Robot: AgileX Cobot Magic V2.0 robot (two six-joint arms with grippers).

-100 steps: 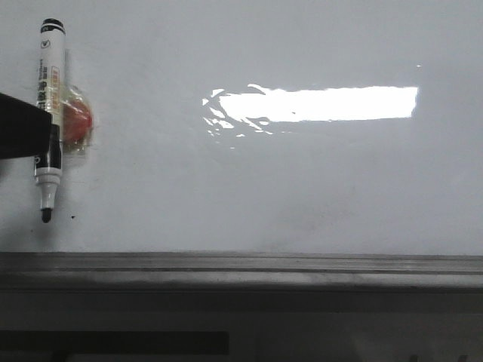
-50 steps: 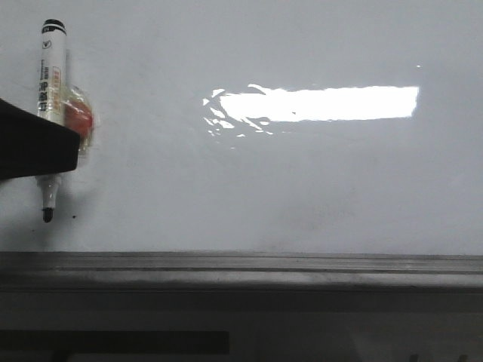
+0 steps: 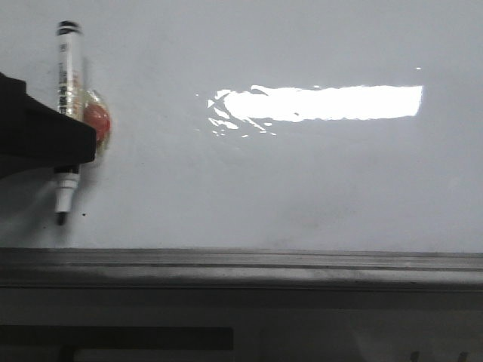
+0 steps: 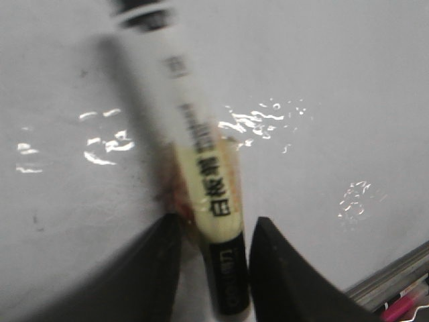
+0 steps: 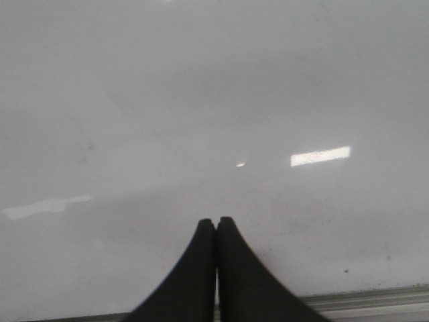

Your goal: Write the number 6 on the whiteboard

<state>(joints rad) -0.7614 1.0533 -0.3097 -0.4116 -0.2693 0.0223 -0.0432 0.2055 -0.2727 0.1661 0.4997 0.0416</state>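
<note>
Grey metal rail (image 3: 241, 264) lies nearest, along the whiteboard (image 3: 302, 188) edge. At nine o'clock, the left gripper (image 4: 213, 268) clamps an upright marker (image 3: 68, 113), nib near a small dot (image 3: 83, 216). No 6 drawn yet. Next: lift the marker off the board. The right gripper (image 5: 215, 231) is closed, empty.

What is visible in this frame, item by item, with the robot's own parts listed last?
whiteboard: one, glossy white, fills the view; no figure drawn on it yet
glare: one, bright white rectangle, upper middle of the board
rail: one, grey, along the board's lower edge
marker pen: one, white with black cap end, upright at far left, tip down
red object: one, just right of the pen, too blurred to identify
black dot: one, tiny, right of the pen tip
left gripper: black, shut on the marker pen
right gripper: black, shut, empty
</note>
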